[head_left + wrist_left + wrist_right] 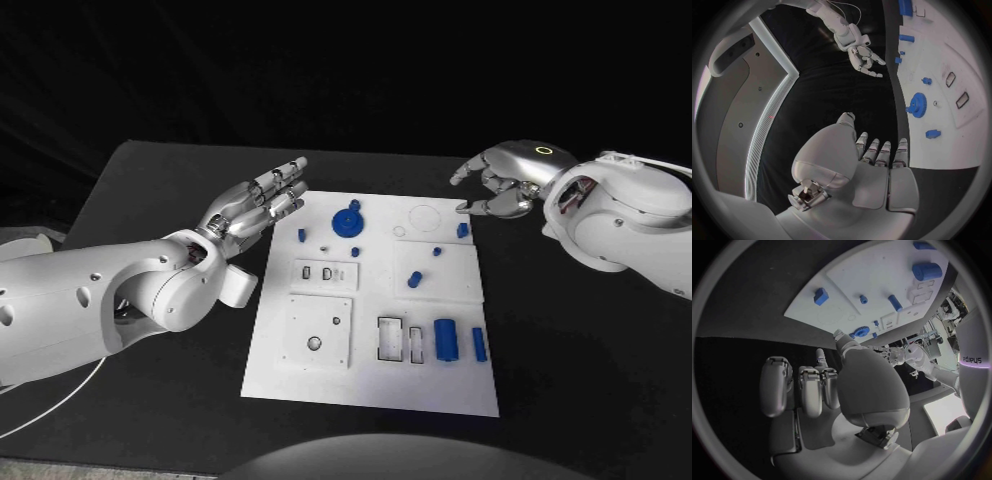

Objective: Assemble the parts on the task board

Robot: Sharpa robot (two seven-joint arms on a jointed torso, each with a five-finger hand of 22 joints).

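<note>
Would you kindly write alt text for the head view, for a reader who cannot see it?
A white task board lies on a black table with small blue parts, including a gear and a cylinder. The left hand hovers open at its left edge; the right hand, fingers curled, hovers above its far right corner.

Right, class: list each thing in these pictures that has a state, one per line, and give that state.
Left hand: open, fingers straight, holding nothing, beside the board.
Right hand: empty, fingers curled, above the board's far right corner.
Board: flat on the table.
Gear: on the board, untouched.
Large cylinder: lying on the board, loose.
</note>
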